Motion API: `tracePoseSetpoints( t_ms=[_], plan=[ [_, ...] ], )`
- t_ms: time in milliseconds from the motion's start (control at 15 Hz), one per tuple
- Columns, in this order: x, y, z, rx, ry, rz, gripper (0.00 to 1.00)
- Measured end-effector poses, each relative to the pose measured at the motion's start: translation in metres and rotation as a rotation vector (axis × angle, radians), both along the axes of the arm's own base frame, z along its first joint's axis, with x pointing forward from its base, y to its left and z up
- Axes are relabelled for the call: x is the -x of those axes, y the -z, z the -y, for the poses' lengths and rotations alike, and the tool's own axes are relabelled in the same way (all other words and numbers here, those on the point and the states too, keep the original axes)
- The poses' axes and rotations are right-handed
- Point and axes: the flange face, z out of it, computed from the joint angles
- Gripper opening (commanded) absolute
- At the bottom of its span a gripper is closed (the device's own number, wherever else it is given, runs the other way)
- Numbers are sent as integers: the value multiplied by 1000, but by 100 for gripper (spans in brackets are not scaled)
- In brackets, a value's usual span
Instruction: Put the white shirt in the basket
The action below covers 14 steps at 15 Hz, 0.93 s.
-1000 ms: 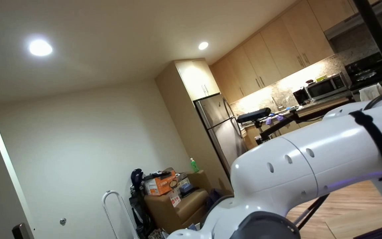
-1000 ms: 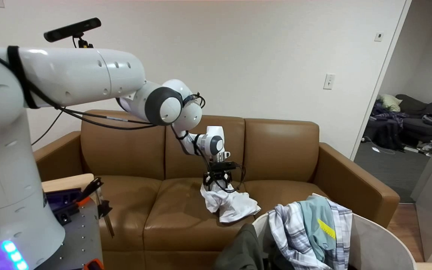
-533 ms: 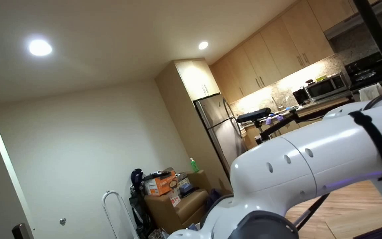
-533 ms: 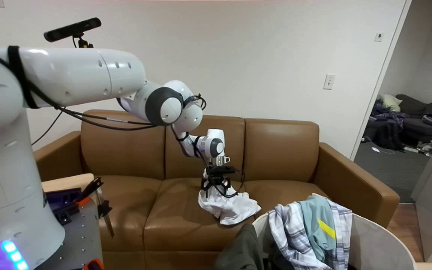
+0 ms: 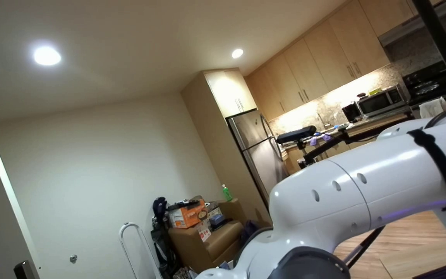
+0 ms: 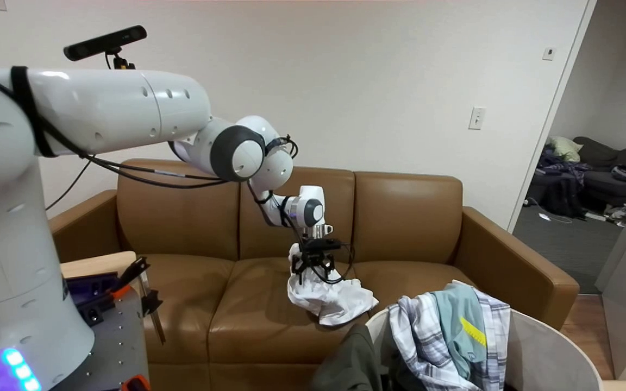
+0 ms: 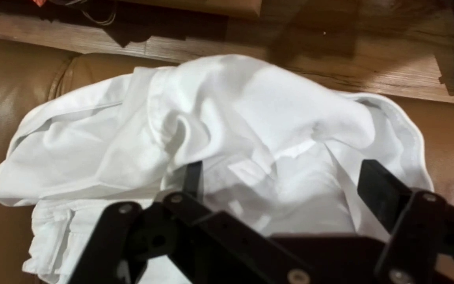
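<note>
In the wrist view part of the white shirt (image 7: 227,134) is hidden behind the jaws, and both run off the bottom edge; a pale patch (image 7: 248,169) on the shirt is too blurred to make out; an orange thing (image 7: 40,2) is cut off at the top. In an exterior view the bottom edge cuts off the basket (image 6: 555,347), and hanging clothes (image 6: 457,328) hide part of its rim; in an exterior view the arm (image 5: 335,205) runs off the edges, and the print on a box (image 5: 188,216) is too small to read.

Arm (image 6: 114,111) stretched out, bent downward toward wrist (image 6: 310,209); jaws pointing down, spread wide apart.
</note>
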Motion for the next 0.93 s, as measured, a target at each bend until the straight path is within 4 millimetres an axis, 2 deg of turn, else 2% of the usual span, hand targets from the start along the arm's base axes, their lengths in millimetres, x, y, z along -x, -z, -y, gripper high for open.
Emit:
tracePoseSetpoints(
  t_ms=[133, 533, 667, 800, 933],
  plan=[
    [-3, -5, -11, 7, -56, 54, 100],
    [-5, -39, -74, 110, -299, 219, 100],
    [-5, -49, -89, 138, -359, 259, 100],
    [-5, -51, -94, 140, -407, 263, 100],
    [-5, -48, -89, 116, -442, 214, 100]
  ],
)
